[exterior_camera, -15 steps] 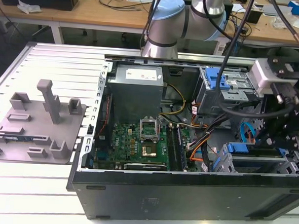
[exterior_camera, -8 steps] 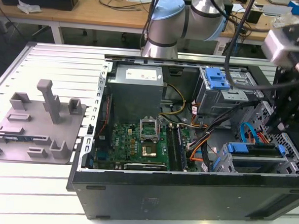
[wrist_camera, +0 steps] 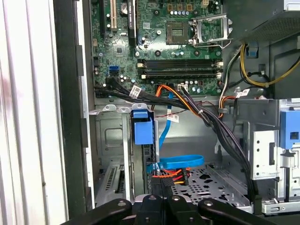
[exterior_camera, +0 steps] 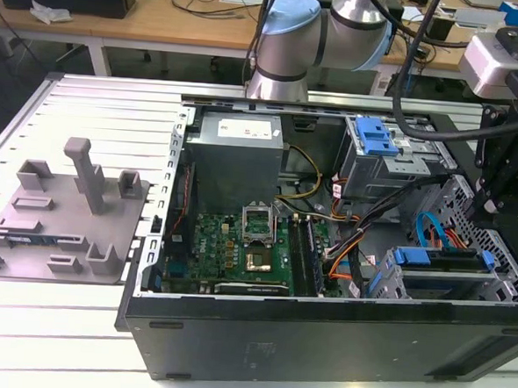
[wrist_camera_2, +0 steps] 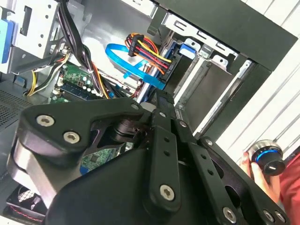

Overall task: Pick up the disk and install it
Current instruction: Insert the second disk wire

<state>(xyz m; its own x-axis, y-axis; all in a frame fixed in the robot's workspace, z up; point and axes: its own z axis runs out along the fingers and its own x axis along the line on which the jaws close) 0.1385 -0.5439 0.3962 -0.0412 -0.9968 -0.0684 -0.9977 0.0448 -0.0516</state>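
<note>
The disk (exterior_camera: 440,260) is sitting edge-up in the open computer case (exterior_camera: 320,338) in the exterior view, near the table's (exterior_camera: 75,323) right end, below the hand (exterior_camera: 491,204). The first wrist view is showing its blue bracket (wrist_camera: 143,127) slotted beside the motherboard (wrist_camera: 159,37). The second wrist view is showing the hand's linkage; its grip is closed.

A: Where's there room inside the computer case (exterior_camera: 233,333)?

B: Above the motherboard (exterior_camera: 238,254), between the power supply (exterior_camera: 235,157) and the case's front wall, it's open.

A: And around the gripper (exterior_camera: 491,204)?

B: Crowded. It hangs over the case's corner on the exterior view's right, where the drive cage (exterior_camera: 439,275) sits. A blue data cable (wrist_camera: 176,161) loops there and a black cable bundle (wrist_camera: 211,122) crosses beside it.

A: Outside the case?

B: The grey fixture tray (exterior_camera: 64,217) with its upright posts stands on the counter (exterior_camera: 48,339).
</note>
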